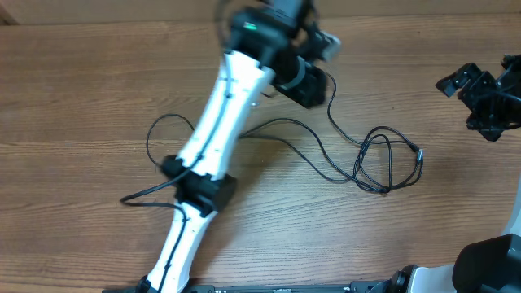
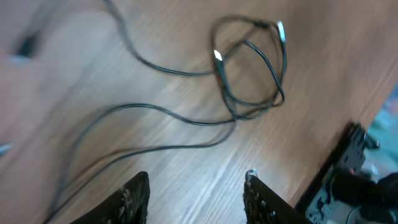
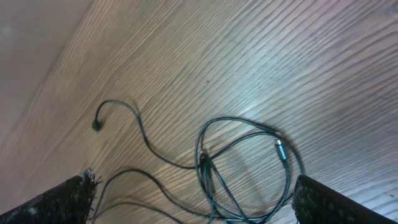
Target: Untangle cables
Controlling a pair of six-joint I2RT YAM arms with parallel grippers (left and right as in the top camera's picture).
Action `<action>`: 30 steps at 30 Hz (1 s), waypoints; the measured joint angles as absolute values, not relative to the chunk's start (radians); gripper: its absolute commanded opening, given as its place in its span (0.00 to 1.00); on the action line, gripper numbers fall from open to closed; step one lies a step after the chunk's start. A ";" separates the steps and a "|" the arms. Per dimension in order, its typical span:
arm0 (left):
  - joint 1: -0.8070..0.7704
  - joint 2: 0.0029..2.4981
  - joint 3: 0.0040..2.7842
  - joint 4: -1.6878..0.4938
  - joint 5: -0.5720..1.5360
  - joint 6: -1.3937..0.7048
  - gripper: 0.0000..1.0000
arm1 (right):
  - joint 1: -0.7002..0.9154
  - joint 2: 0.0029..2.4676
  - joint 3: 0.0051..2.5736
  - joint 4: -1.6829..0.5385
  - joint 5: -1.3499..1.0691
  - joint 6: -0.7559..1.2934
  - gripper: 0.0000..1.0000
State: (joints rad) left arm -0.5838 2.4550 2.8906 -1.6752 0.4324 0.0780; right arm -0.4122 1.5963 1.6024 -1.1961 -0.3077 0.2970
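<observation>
The cables (image 1: 360, 159) lie on the wooden tabletop (image 1: 81, 81), thin black strands bunched into a loose ring of overlapping loops right of centre. Long tails trail away to the left and pass beneath the white left arm (image 1: 220, 106). From the left wrist we see two silvery plug tips, one (image 2: 217, 56) inside the ring and another (image 2: 281, 31) on its far edge. Several strands cross at one tight spot (image 3: 204, 160) on the ring's side.

The left fingers (image 2: 138, 198) hang above the tails, about half spread, with nothing between them. The right fingers (image 3: 62, 202) stand as wide as we see them go. They are also empty and are poised to the right of the ring without touching it.

We judge the step in hand to be choosing a first grip. It seems best to bring one set of fingers down on a strand just behind a plug, where the cord is easiest to follow. The other set could pin the crossing lightly against the tabletop.

We would then lead the plug back out through its loop, low and slow along the wood. Hauling on a tail is likely to cinch the knot tighter. We would take one strand at a time, since the cords are slack and springy and a stray neighbour could be dragged along. We would also keep the freed length well apart from the rest.
</observation>
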 measured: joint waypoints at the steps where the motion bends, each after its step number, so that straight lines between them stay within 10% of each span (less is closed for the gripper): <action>1: -0.604 2.474 2.891 -1.673 0.433 0.078 0.49 | -0.413 1.596 1.602 -1.196 -0.305 0.299 1.00; 11: -0.746 2.645 2.891 -1.483 0.432 0.004 0.52 | -0.413 1.596 1.602 -1.200 -0.299 0.303 1.00; 18: -0.839 2.690 2.890 -1.356 0.433 -0.199 0.72 | -0.413 1.596 1.602 -1.210 -0.295 0.303 1.00; 30: -0.950 2.819 2.890 -1.297 0.425 -0.423 0.60 | -0.413 1.596 1.602 -1.217 -0.279 0.303 1.00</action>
